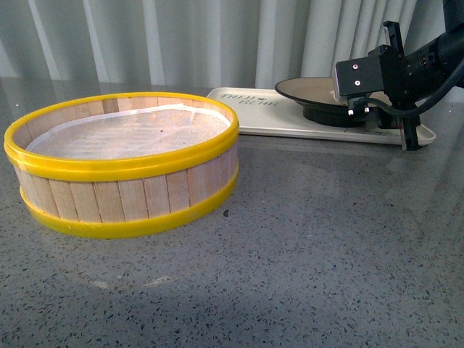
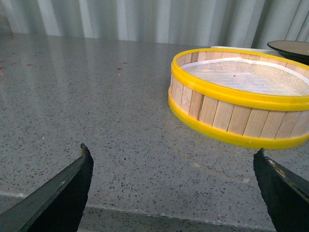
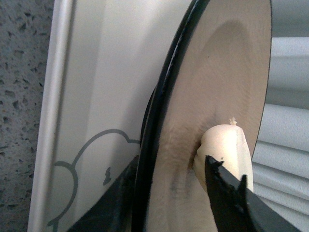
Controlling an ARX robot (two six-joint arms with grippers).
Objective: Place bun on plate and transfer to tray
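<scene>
The plate [image 1: 312,90] stands on the cream tray [image 1: 275,119] at the back right of the table. In the right wrist view the off-white bun [image 3: 224,150] lies on the beige inside of the plate [image 3: 217,87], and the tray [image 3: 96,96] with its drawing lies under it. My right gripper [image 1: 355,105] is open and straddles the plate's black rim: one finger sits outside and under the rim, the other fingertip [image 3: 227,198] is inside next to the bun. The bun is hidden in the front view. My left gripper [image 2: 172,148] is open and empty above the table.
A yellow-rimmed wooden steamer basket [image 1: 123,167] with a white liner stands at the left; it also shows in the left wrist view [image 2: 241,96]. A grey speckled table [image 1: 326,254] carries everything. Pale curtains hang behind.
</scene>
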